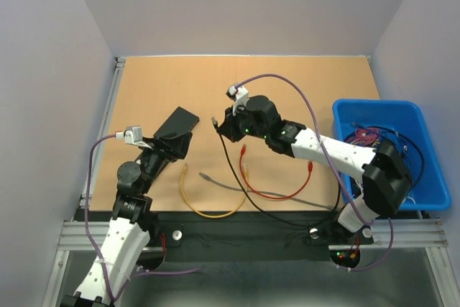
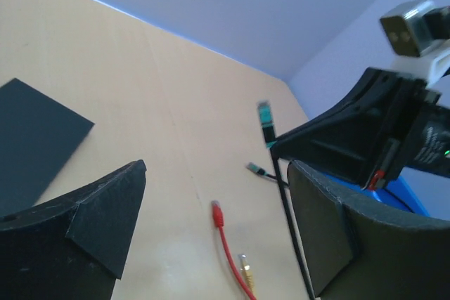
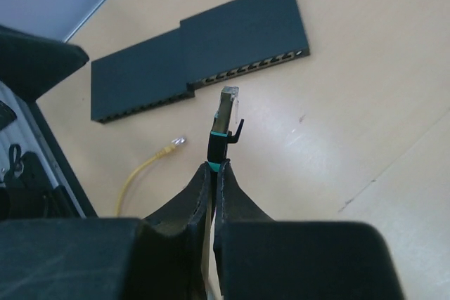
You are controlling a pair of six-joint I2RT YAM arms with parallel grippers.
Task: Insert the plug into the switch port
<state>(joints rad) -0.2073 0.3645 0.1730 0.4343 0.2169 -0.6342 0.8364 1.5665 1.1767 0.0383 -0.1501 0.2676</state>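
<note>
The black switch [image 1: 176, 129] lies flat on the table's left half; its row of ports [image 3: 246, 68] faces the right wrist camera. My right gripper [image 1: 220, 127] is shut on the black cable just behind its plug [image 3: 225, 114], which has a teal band. The plug sticks out past the fingertips, a short way off the port row and pointing toward it. In the left wrist view the same plug [image 2: 265, 116] hangs above the table. My left gripper [image 1: 169, 150] sits at the switch's near end, open and empty.
Loose cables lie on the near table: yellow [image 1: 208, 211], grey [image 1: 230, 186], red [image 1: 277, 193] and the held black one [image 1: 231, 170]. A red plug [image 2: 218, 213] lies mid-table. A blue bin [image 1: 377, 103] of cables stands at the right.
</note>
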